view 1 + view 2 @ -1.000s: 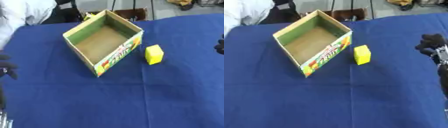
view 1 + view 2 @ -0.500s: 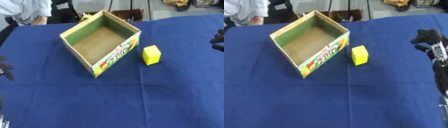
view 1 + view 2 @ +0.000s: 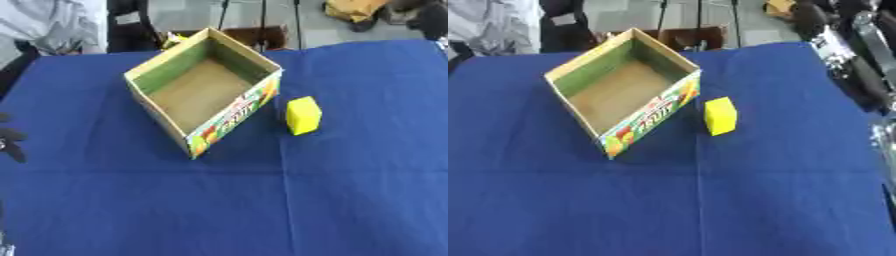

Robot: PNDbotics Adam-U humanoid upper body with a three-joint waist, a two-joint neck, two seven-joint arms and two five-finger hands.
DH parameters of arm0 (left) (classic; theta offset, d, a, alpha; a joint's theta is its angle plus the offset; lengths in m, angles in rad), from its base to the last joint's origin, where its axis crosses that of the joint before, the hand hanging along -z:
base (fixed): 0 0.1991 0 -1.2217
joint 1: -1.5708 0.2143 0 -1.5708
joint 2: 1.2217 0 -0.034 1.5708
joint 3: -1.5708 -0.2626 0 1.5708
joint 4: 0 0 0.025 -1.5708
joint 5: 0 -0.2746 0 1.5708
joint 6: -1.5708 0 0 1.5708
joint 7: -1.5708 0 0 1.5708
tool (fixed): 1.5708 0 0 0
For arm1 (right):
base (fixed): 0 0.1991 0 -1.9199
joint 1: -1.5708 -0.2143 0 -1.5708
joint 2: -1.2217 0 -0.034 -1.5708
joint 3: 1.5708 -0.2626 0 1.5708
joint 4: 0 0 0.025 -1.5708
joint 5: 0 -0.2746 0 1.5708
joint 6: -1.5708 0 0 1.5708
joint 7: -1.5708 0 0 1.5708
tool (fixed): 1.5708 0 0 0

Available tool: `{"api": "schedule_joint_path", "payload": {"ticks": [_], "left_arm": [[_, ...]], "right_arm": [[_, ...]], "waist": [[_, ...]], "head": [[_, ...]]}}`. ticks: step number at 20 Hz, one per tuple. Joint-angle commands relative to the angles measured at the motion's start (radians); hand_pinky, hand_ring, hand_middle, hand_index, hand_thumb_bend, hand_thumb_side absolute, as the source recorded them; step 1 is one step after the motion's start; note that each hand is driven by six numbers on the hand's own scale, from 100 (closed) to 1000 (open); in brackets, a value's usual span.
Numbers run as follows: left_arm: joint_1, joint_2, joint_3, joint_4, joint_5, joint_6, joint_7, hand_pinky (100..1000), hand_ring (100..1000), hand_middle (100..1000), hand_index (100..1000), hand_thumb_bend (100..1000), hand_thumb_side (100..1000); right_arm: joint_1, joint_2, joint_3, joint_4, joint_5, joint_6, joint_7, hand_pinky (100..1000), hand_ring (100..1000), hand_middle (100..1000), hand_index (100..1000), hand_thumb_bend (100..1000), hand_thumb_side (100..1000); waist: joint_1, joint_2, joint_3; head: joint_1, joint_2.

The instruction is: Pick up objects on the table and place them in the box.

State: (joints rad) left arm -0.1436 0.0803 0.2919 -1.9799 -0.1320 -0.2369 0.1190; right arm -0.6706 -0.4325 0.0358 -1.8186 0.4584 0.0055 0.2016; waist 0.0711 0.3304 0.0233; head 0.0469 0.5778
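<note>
An open cardboard box [image 3: 203, 93] with green inner walls and a fruit print on its side stands askew at the table's middle, nothing inside it. A yellow block [image 3: 304, 115] lies on the blue cloth just right of the box, apart from it. In the right eye view my right hand [image 3: 811, 17] hangs blurred above the table's far right corner, its black and silver forearm [image 3: 852, 65] running down the right edge. It is well beyond the block and holds nothing that I can see. At the left edge my left hand [image 3: 9, 140] shows dark spread fingers, empty.
A blue cloth [image 3: 219, 210] covers the whole table. Behind the far edge stand a brown crate [image 3: 249, 35] and dark stands. A person in a light top [image 3: 52, 22] is at the far left corner, touching nothing.
My right hand has risen from the right edge beside the block toward the far right corner. Box, block and left hand have stayed put.
</note>
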Motion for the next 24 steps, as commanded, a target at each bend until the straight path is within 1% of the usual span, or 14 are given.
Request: {"api": "schedule_joint_path", "payload": {"ticks": [1,5,6,7,8,9,11,13,15,16,18,20,22,24], "left_arm": [[0.004,0.027,-0.009,-0.02,0.004,0.0,-0.01,267,467,561,881,360,974],[0.007,0.024,-0.015,-0.02,0.006,-0.001,-0.018,265,466,560,881,361,973],[0.007,0.024,-0.016,-0.02,0.006,-0.001,-0.02,264,466,560,881,360,975],[0.007,0.024,-0.016,-0.02,0.006,-0.001,-0.021,264,466,560,881,363,973],[0.007,0.024,-0.016,-0.02,0.006,-0.002,-0.022,264,466,560,881,362,973],[0.007,0.024,-0.016,-0.02,0.006,-0.002,-0.022,264,466,559,881,363,973],[0.008,0.023,-0.015,-0.02,0.006,-0.002,-0.022,263,465,559,881,363,972],[0.007,0.022,-0.016,-0.02,0.006,-0.001,-0.023,263,465,559,881,364,971],[0.005,0.022,-0.017,-0.02,0.005,-0.001,-0.025,263,465,559,881,364,971],[0.005,0.022,-0.017,-0.02,0.005,-0.001,-0.025,262,465,558,881,364,970],[0.006,0.02,-0.017,-0.02,0.005,0.0,-0.025,262,464,558,881,364,970],[0.006,0.019,-0.016,-0.02,0.004,0.0,-0.026,261,464,558,881,364,970],[0.006,0.017,-0.016,-0.02,0.003,0.0,-0.026,261,464,558,881,365,969],[0.007,0.015,-0.016,-0.02,0.002,0.0,-0.027,260,463,557,881,366,969]], "right_arm": [[-0.046,-0.053,0.028,0.035,0.053,-0.03,0.033,810,901,787,853,540,1000],[-0.133,-0.121,0.113,0.122,0.108,-0.061,0.086,810,900,793,860,604,996],[-0.154,-0.127,0.134,0.143,0.121,-0.065,0.099,813,904,791,868,635,910],[-0.177,-0.132,0.157,0.166,0.135,-0.071,0.113,814,904,792,869,641,911],[-0.199,-0.136,0.179,0.188,0.149,-0.077,0.127,814,908,792,876,674,818],[-0.223,-0.138,0.203,0.212,0.163,-0.081,0.142,813,908,789,876,691,765],[-0.268,-0.137,0.247,0.259,0.192,-0.081,0.171,812,907,786,876,719,704],[-0.301,-0.133,0.276,0.305,0.221,-0.083,0.199,818,917,791,881,801,598],[-0.321,-0.123,0.288,0.352,0.25,-0.09,0.228,823,925,792,886,828,514],[-0.33,-0.118,0.289,0.377,0.265,-0.095,0.243,826,929,787,884,847,431],[-0.345,-0.109,0.286,0.424,0.294,-0.108,0.272,831,936,790,881,840,352],[-0.358,-0.102,0.282,0.47,0.322,-0.13,0.301,835,941,794,885,828,313],[-0.371,-0.092,0.276,0.517,0.351,-0.157,0.329,837,945,791,886,722,308],[-0.384,-0.08,0.264,0.564,0.377,-0.186,0.358,839,948,789,887,702,283]], "waist": [[-0.005,-0.027,0.012],[-0.004,-0.026,0.023],[-0.004,-0.026,0.025],[-0.005,-0.025,0.026],[-0.005,-0.024,0.028],[-0.006,-0.023,0.028],[-0.006,-0.021,0.027],[-0.006,-0.019,0.025],[-0.007,-0.017,0.024],[-0.007,-0.016,0.024],[-0.008,-0.014,0.025],[-0.008,-0.013,0.026],[-0.007,-0.01,0.026],[-0.006,-0.008,0.026]], "head": [[-0.014,-0.011],[-0.024,-0.01],[-0.025,-0.008],[-0.026,-0.006],[-0.026,-0.004],[-0.025,-0.002],[-0.02,-0.004],[-0.017,-0.01],[-0.017,-0.014],[-0.017,-0.014],[-0.018,-0.012],[-0.02,-0.012],[-0.022,-0.015],[-0.023,-0.017]]}}
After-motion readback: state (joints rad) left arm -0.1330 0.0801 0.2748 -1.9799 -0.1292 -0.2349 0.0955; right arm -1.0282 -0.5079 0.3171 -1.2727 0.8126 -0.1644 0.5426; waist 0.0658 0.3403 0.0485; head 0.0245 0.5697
